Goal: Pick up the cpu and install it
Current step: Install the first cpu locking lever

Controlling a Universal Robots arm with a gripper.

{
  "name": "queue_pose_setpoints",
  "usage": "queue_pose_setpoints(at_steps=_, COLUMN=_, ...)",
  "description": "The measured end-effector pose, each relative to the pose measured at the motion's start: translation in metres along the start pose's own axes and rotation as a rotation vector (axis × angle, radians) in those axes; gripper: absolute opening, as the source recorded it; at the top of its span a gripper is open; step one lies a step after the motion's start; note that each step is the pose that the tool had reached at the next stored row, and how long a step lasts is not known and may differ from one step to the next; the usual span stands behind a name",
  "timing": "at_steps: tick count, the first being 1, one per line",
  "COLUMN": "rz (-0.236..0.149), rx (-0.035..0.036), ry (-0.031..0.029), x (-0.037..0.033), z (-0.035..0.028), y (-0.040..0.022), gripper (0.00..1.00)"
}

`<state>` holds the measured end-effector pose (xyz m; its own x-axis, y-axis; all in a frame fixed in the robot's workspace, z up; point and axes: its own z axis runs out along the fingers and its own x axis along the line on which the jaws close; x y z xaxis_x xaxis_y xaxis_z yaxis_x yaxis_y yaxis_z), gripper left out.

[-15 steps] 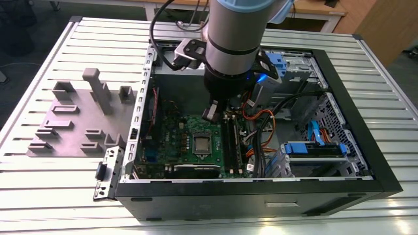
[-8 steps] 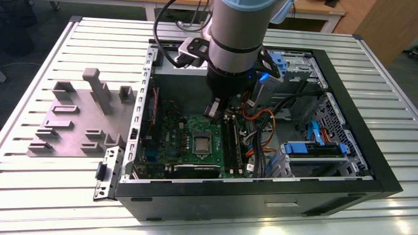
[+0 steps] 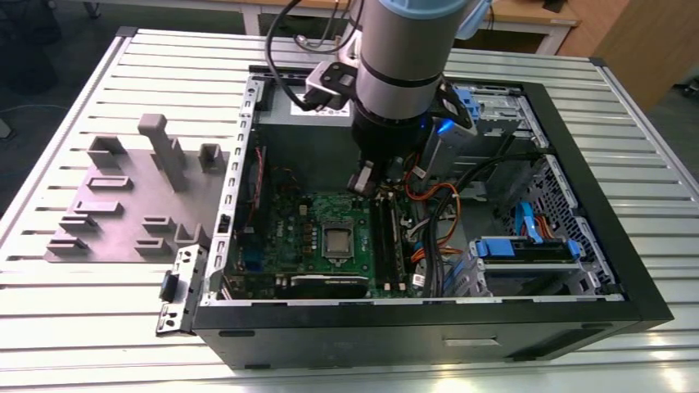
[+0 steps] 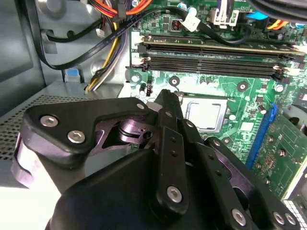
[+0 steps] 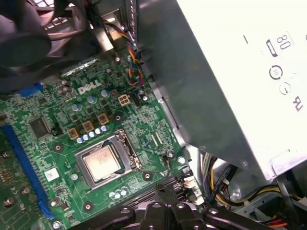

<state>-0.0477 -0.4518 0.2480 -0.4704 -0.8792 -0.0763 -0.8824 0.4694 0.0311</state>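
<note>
Black metal claw [image 4: 165, 103] up front, shut; flat silvery square cpu [image 5: 101, 161] sits in mobo socket just below it.

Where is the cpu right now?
The small square silvery-grey cpu sits in the silver socket frame on the green motherboard in both wrist views, beside the black memory slots; in the exterior view it lies below the arm.
</note>
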Motion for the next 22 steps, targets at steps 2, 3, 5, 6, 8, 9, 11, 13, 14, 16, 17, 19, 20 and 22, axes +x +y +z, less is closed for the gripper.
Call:
queue_pose_setpoints(at_steps=2, rz=0.002, rx=-0.0001, ry=-0.0002, x=-0.0015, z=0.0006, y=-0.0003, gripper=0.11)
queue_pose_setpoints(at_steps=3, rz=0.004, rx=0.0, ry=-0.0002, x=-0.0024, z=0.001, y=-0.0004, gripper=0.11)
queue_pose_setpoints(at_steps=5, rz=0.015, rx=0.0009, ry=-0.0007, x=-0.0035, z=0.0017, y=-0.0006, gripper=0.11)
queue_pose_setpoints(at_steps=6, rz=0.024, rx=0.0015, ry=-0.0011, x=-0.0038, z=0.0021, y=-0.0005, gripper=0.11)
queue_pose_setpoints(at_steps=8, rz=0.035, rx=0.0023, ry=-0.0012, x=-0.0049, z=0.0026, y=0.0, gripper=0.11)
queue_pose_setpoints(at_steps=9, rz=0.036, rx=0.0024, ry=-0.0012, x=-0.0059, z=0.0031, y=0.0006, gripper=0.11)
queue_pose_setpoints(at_steps=11, rz=0.036, rx=0.0024, ry=-0.0015, x=-0.0077, z=0.0039, y=0.0015, gripper=0.11)
queue_pose_setpoints(at_steps=13, rz=0.036, rx=0.0014, ry=-0.0034, x=-0.0087, z=0.0047, y=0.002, gripper=0.11)
queue_pose_setpoints(at_steps=14, rz=0.036, rx=0.0007, ry=-0.0047, x=-0.0091, z=0.0053, y=0.0022, gripper=0.11)
queue_pose_setpoints(at_steps=16, rz=0.036, rx=-0.0011, ry=-0.0076, x=-0.0093, z=0.0061, y=0.0024, gripper=0.11)
queue_pose_setpoints(at_steps=17, rz=0.036, rx=-0.0016, ry=-0.0087, x=-0.0095, z=0.0066, y=0.0025, gripper=0.11)
queue_pose_setpoints(at_steps=19, rz=0.037, rx=-0.0022, ry=-0.0098, x=-0.0099, z=0.0076, y=0.003, gripper=0.11)
queue_pose_setpoints(at_steps=20, rz=0.037, rx=-0.0022, ry=-0.0099, x=-0.0102, z=0.0082, y=0.0034, gripper=0.11)
queue_pose_setpoints(at_steps=22, rz=0.037, rx=-0.0022, ry=-0.0098, x=-0.0106, z=0.0093, y=0.0041, gripper=0.11)
